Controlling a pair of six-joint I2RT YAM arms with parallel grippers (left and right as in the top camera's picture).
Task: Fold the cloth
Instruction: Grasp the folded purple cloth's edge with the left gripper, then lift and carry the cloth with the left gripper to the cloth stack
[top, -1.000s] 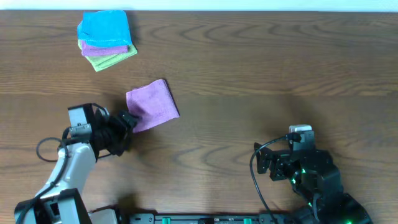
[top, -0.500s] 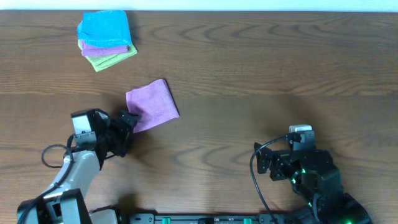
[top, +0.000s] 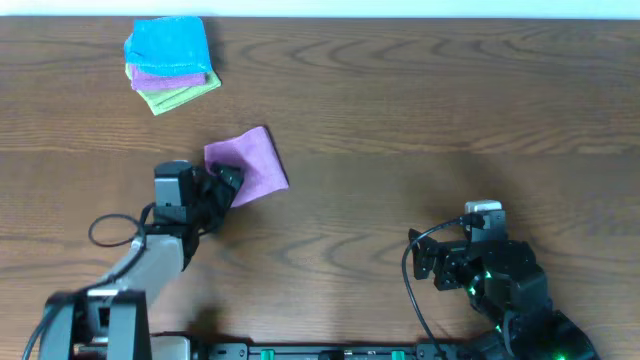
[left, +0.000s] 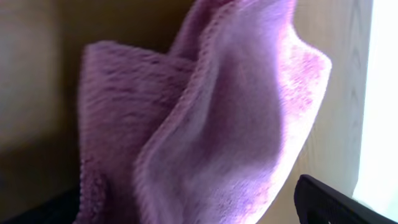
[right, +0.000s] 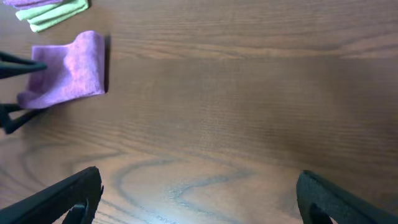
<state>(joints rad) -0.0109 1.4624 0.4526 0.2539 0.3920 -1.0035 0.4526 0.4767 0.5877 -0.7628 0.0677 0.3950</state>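
The lilac-purple cloth (top: 257, 163) lies folded left of the table's middle. Its near-left corner is bunched and raised. My left gripper (top: 228, 184) is at that corner with its fingers spread and the cloth between them. In the left wrist view the rumpled cloth (left: 205, 118) fills the middle of the frame, and the left gripper (left: 186, 214) shows one dark finger at the lower right. The right wrist view shows the cloth (right: 71, 68) at far left with the left fingers on either side of its edge. My right gripper (right: 196, 199) is open and empty, held up at the front right (top: 478, 228).
A stack of folded cloths (top: 168, 62), bright blue on purple on green, sits at the back left; it also shows in the right wrist view (right: 53, 11). The brown wooden table (top: 420, 120) shows its far edge along the top.
My left gripper has moved right and forward into the cloth's near-left corner, which has bunched up and lifted. The right arm has not moved.
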